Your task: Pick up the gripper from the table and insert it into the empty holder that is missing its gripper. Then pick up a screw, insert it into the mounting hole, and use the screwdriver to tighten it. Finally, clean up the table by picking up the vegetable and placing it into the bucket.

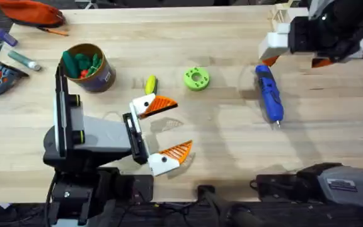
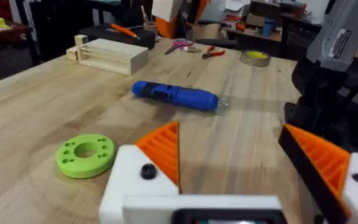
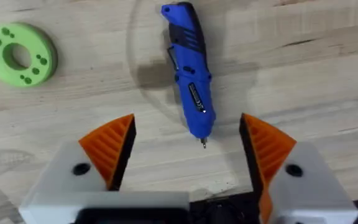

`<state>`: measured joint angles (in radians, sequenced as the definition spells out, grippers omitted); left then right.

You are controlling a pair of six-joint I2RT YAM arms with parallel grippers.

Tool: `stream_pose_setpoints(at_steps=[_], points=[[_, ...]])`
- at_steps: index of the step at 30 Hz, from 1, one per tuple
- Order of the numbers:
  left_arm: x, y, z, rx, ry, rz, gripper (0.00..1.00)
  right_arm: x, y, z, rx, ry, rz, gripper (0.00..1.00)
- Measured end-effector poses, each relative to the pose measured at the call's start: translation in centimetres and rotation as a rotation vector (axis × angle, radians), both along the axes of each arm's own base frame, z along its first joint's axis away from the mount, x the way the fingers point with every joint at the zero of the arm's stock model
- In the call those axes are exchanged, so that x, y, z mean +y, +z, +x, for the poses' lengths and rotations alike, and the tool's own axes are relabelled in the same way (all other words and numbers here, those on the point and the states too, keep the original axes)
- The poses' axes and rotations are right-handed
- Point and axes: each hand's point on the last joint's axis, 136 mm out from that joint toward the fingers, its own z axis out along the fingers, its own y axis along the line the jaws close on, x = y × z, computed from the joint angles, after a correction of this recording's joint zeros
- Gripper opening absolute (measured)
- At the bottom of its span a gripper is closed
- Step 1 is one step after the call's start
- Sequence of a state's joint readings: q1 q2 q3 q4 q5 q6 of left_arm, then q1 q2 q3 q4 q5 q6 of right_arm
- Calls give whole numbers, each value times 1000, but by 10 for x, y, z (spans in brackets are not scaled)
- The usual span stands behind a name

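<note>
Right wrist view: the right gripper [image 3: 188, 146] hangs above the screwdriver [image 3: 190, 74], fingers wide apart.
To grasp well, I think it should come down around the blue body, which lies flat just ahead of the fingers, bit pointing between them. Left gripper [image 1: 166, 129] waits empty, also spread.

The screwdriver [image 1: 269, 94] is blue with a thin silvery bit. Near it lies a bright green disc [image 1: 196, 78], and beyond that a yellow, green-ended vegetable [image 1: 150, 84] and a brown, tan-rimmed bucket [image 1: 103, 77] on the pale wood-grain worktop [image 1: 232, 145].
</note>
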<state>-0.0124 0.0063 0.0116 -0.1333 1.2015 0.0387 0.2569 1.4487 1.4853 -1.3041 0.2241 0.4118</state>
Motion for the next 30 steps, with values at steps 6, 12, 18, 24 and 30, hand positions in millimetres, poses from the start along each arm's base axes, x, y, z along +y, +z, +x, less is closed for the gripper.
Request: stream_pose_setpoints(at_steps=[6,12,18,24,30], points=[[0,0,0,0,0,0,989,0,0,0,0,0,0,960],[0,0,0,0,0,0,989,0,0,0,0,0,0,960],[0,0,0,-5,-2,2,525,0,0,0,0,0,0,961],[0,0,-1,-8,-4,3,12,0,0,0,2,0,0,961],[0,0,-1,-8,-4,3,13,0,-3,1,12,0,-3,961]])
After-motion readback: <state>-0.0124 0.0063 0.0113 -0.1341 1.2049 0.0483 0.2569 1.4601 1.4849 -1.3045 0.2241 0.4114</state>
